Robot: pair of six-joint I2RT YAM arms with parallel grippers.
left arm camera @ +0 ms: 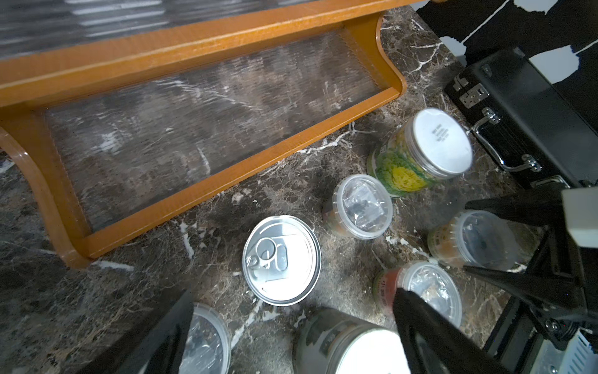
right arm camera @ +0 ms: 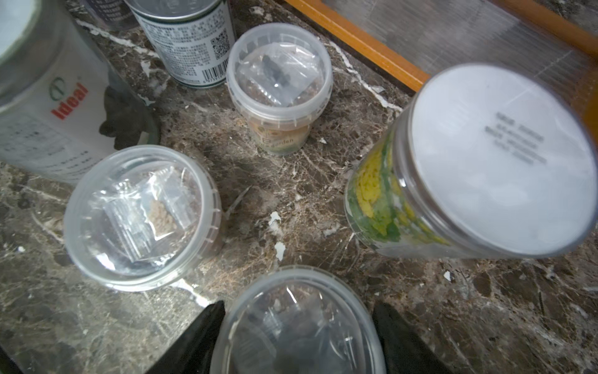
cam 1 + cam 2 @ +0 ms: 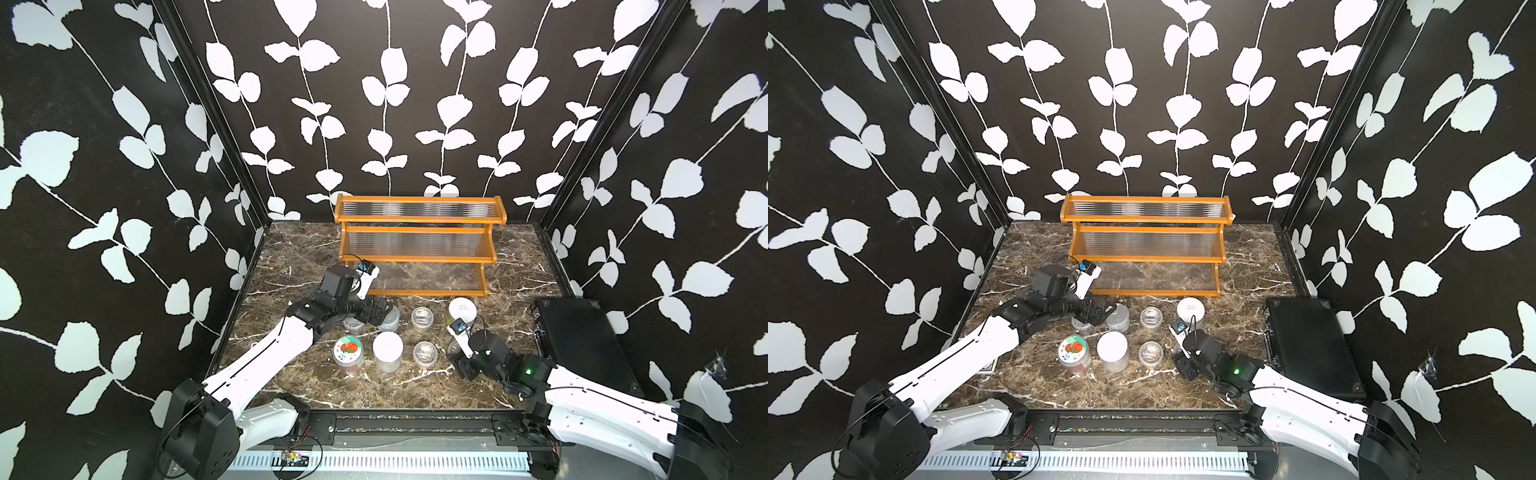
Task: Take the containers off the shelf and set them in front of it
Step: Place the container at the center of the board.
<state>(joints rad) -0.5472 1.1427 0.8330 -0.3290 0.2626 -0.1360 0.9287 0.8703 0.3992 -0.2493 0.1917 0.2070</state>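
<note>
Containers [image 3: 387, 347] stand on the table [image 3: 291, 257] before the shelf [image 3: 419, 219].
Left gripper [image 1: 294, 294] gapes wide beside the can [image 1: 281, 259]; right gripper [image 2: 299, 306] is clamped on a clear tub [image 2: 297, 327].

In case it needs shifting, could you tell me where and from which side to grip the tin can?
Probably from above, jaws on the round wall of the can under its rim: it stands upright, its flat lid gives no hold, and a cup stands close.
</note>
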